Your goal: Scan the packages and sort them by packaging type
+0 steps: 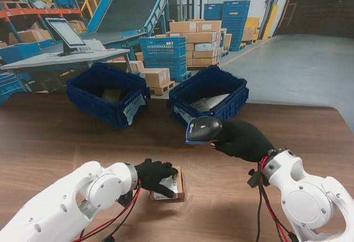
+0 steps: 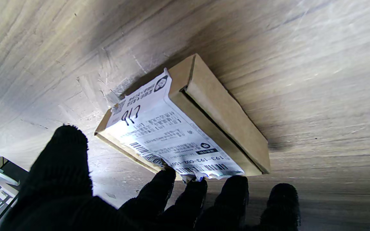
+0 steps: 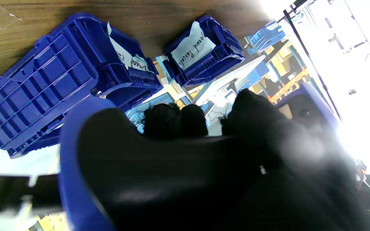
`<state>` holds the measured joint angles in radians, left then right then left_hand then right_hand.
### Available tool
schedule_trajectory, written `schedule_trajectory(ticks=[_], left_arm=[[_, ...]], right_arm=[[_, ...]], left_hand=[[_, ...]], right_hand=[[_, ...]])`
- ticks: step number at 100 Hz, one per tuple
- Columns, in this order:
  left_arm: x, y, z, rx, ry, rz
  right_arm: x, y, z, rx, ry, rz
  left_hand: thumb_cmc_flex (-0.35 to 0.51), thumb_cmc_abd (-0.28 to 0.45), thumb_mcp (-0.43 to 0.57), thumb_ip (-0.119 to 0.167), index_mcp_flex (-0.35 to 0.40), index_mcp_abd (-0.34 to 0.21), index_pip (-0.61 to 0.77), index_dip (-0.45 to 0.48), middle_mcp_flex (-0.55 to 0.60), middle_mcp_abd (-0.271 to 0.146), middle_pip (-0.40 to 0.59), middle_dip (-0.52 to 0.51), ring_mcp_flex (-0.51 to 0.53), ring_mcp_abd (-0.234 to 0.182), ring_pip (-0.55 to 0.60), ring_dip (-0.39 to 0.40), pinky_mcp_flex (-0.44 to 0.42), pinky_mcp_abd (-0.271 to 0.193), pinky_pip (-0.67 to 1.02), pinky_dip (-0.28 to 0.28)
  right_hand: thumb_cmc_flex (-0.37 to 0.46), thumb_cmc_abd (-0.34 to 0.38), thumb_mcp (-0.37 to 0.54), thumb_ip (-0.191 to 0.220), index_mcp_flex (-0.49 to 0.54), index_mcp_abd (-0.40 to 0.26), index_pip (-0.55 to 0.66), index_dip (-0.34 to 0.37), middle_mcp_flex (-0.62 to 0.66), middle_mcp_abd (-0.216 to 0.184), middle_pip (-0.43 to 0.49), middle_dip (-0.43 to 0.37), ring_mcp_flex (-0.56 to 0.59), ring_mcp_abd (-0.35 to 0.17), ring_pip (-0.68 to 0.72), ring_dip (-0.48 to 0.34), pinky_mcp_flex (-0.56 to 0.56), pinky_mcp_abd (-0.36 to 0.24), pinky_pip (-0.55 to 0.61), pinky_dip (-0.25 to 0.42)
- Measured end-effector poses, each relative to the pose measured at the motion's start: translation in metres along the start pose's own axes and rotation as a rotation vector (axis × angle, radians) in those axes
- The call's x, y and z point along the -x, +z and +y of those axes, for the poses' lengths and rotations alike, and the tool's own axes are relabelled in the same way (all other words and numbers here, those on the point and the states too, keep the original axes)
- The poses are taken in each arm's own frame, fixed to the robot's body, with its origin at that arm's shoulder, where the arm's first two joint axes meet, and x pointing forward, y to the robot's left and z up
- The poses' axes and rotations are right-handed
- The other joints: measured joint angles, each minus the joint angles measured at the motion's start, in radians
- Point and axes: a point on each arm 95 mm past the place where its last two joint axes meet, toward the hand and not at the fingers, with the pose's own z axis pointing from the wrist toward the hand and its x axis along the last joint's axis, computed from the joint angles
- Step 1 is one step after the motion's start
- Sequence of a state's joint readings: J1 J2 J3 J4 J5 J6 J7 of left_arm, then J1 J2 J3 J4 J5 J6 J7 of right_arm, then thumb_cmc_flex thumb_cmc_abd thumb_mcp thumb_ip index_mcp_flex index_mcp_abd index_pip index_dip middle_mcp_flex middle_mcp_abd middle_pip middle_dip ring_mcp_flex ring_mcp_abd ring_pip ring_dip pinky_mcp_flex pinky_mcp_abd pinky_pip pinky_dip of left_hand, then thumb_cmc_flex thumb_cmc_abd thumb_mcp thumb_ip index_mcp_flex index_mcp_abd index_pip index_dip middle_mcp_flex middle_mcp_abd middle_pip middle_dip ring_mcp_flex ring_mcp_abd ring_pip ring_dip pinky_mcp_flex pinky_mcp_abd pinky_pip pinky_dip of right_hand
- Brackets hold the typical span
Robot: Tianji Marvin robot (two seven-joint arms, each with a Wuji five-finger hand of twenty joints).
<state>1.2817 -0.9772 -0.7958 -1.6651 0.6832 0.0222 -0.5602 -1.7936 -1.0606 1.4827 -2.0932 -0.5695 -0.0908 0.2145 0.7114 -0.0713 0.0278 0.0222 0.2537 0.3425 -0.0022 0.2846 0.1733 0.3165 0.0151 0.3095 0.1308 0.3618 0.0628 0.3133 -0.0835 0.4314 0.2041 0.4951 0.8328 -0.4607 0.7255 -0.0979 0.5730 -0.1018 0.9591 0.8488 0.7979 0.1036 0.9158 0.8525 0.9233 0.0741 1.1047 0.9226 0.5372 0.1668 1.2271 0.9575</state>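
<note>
One flat cardboard box (image 1: pixel 168 185) | paper label (image 2: pixel 169 134) | woodgrain table (image 1: pixel 55 142)

A monitor (image 1: pixel 67 33) stands on a grey desk (image 1: pixel 55 59) to the left of stacked cartons (image 1: pixel 194 42).
</note>
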Motion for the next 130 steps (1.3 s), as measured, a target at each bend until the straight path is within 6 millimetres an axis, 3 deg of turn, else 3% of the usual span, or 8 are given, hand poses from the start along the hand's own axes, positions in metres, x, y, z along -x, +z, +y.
schedule_trajectory(ticks=[48, 58, 68, 85, 98, 104, 130], left_arm=[[0.004, 0.024, -0.013, 0.008, 0.025, -0.019], [0.005, 0.030, -0.015, 0.015, 0.032, -0.025], [0.009, 0.032, -0.019, 0.016, -0.032, -0.020], [0.012, 0.029, -0.016, -0.013, 0.023, -0.065], [0.010, 0.023, -0.014, -0.032, -0.014, -0.059], [0.009, 0.018, -0.014, -0.046, -0.009, -0.067], [-0.006, 0.000, -0.020, -0.091, 0.001, -0.077]], right_arm=[[0.003, -0.004, -0.001, -0.002, 0.018, -0.005], [0.004, -0.005, -0.001, -0.002, 0.022, -0.007], [0.004, -0.005, -0.002, -0.004, 0.025, -0.008], [0.006, -0.006, -0.003, -0.008, 0.031, -0.010], [0.008, -0.005, -0.005, -0.010, 0.039, -0.013], [0.008, -0.005, -0.005, -0.011, 0.039, -0.013], [0.008, -0.005, -0.006, -0.014, 0.038, -0.013]], left_hand=[[0.000, -0.035, 0.000, 0.000, -0.056, -0.001, -0.063, -0.020, -0.047, 0.000, -0.035, -0.004, 0.000, 0.000, 0.000, 0.000, 0.000, -0.001, -0.002, 0.000], [0.000, -0.045, 0.000, 0.000, -0.091, 0.012, -0.091, -0.029, -0.064, 0.024, -0.050, -0.005, 0.000, 0.000, 0.000, 0.000, 0.000, -0.001, -0.002, 0.000], [0.000, -0.045, 0.000, 0.000, -0.091, 0.010, -0.077, -0.029, -0.064, 0.022, -0.049, -0.005, 0.000, 0.000, 0.000, 0.000, 0.000, -0.002, -0.002, 0.000], [0.000, -0.045, 0.000, 0.000, -0.086, 0.008, -0.076, -0.045, -0.052, 0.020, -0.032, -0.005, 0.000, 0.000, 0.000, 0.000, 0.000, -0.004, -0.002, 0.000], [0.000, -0.045, 0.000, 0.000, -0.033, 0.016, -0.032, -0.039, -0.005, 0.023, -0.004, -0.005, 0.000, 0.000, 0.000, 0.000, 0.000, -0.004, -0.002, 0.000], [0.000, -0.045, 0.000, 0.000, 0.005, 0.026, -0.002, -0.030, -0.005, 0.009, 0.004, -0.003, 0.000, 0.000, 0.000, 0.000, 0.002, -0.004, -0.002, 0.000], [0.001, -0.045, 0.000, 0.000, 0.021, 0.037, 0.016, -0.018, 0.034, 0.009, 0.024, 0.002, 0.004, 0.000, 0.000, -0.001, 0.011, -0.004, -0.002, 0.000]], right_hand=[[0.007, 0.000, 0.000, 0.000, 0.000, -0.001, -0.002, 0.000, 0.000, 0.000, 0.000, 0.000, 0.000, 0.000, 0.000, 0.000, 0.000, 0.001, 0.000, 0.000], [0.007, 0.000, 0.000, 0.000, 0.000, -0.001, -0.002, 0.000, 0.000, 0.000, 0.000, 0.000, 0.000, 0.000, 0.000, 0.000, -0.001, 0.002, 0.000, 0.000], [0.007, 0.000, 0.000, 0.000, 0.000, -0.001, -0.002, 0.000, 0.000, 0.000, 0.000, 0.000, 0.000, 0.000, 0.000, 0.000, -0.001, 0.002, 0.000, 0.000], [0.007, 0.000, 0.000, 0.000, 0.001, -0.001, -0.002, 0.000, 0.000, 0.000, 0.000, 0.000, 0.000, 0.000, 0.000, 0.000, -0.001, 0.002, 0.000, 0.000], [0.007, 0.000, 0.000, 0.000, 0.001, -0.001, -0.002, 0.000, 0.000, 0.000, 0.000, 0.000, 0.000, 0.000, 0.000, 0.000, -0.001, 0.002, 0.000, 0.000], [0.007, 0.000, 0.000, 0.000, 0.001, -0.001, -0.002, 0.000, 0.000, 0.000, 0.000, 0.000, 0.000, 0.000, 0.000, 0.000, -0.001, 0.002, 0.000, 0.000], [0.007, 0.000, 0.000, 0.000, 0.001, -0.001, -0.002, 0.000, 0.000, 0.000, 0.000, 0.001, 0.000, 0.000, 0.000, 0.000, -0.001, 0.003, 0.000, 0.000]])
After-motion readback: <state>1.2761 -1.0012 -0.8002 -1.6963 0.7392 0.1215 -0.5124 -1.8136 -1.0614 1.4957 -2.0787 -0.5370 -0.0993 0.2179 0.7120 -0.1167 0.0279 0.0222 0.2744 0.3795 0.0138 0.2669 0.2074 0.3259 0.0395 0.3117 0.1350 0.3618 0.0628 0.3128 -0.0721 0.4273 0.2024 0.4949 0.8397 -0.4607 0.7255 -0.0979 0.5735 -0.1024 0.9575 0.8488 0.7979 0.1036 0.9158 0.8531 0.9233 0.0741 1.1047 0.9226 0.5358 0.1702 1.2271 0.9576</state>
